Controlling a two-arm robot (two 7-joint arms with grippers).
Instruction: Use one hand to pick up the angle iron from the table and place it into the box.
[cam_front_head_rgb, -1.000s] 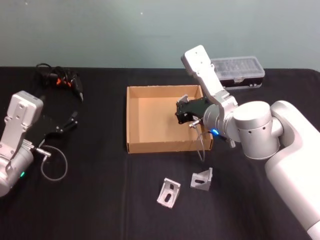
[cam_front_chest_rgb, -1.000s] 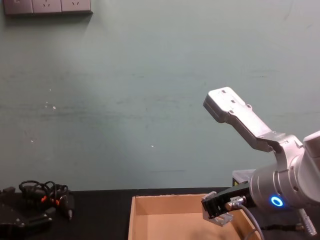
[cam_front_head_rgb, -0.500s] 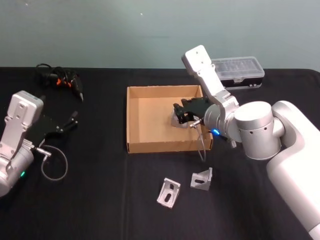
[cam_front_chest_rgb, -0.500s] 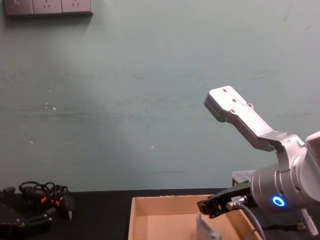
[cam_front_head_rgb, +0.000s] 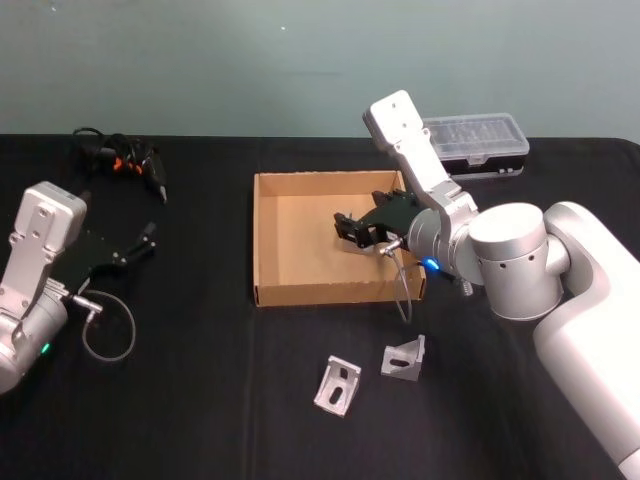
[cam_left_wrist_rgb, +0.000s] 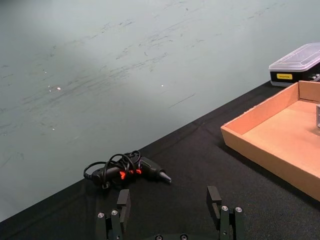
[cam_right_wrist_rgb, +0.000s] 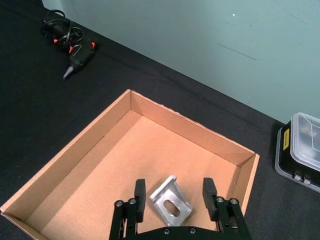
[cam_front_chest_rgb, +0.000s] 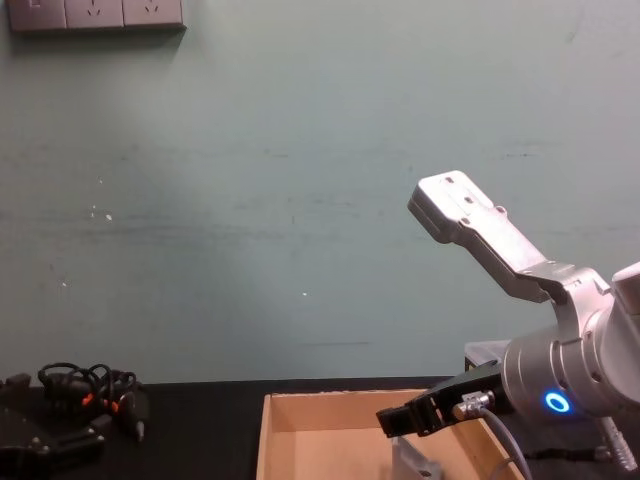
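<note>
Right gripper (cam_front_head_rgb: 350, 231), fingers apart, mid-frame over the box (cam_front_head_rgb: 262, 240); angle iron (cam_right_wrist_rgb: 170, 206) lies inside: placement looks done. Left gripper (cam_front_head_rgb: 145, 241) parked at frame left, fingers apart.

The shallow tan cardboard box (cam_front_head_rgb: 330, 294) is open from above, and the left half of its floor is bare; its low walls close the way in from the sides. Over the right half hangs the black right gripper (cam_front_head_rgb: 349, 229), its fingers spread on both sides of a silver angle iron (cam_right_wrist_rgb: 171, 206) lying on the floor. In front of the box, two more silver angle irons (cam_front_head_rgb: 338, 386) (cam_front_head_rgb: 404, 358) lie near each other on the matte black table (cam_front_head_rgb: 200, 390), with wide bare tabletop to their left. A black case with clear lid (cam_front_head_rgb: 478, 143) stands behind the box on the right. A black tool with coiled cable (cam_front_head_rgb: 125, 160) lies far left, near the parked left gripper (cam_left_wrist_rgb: 168, 200), whose fingers are apart.
</note>
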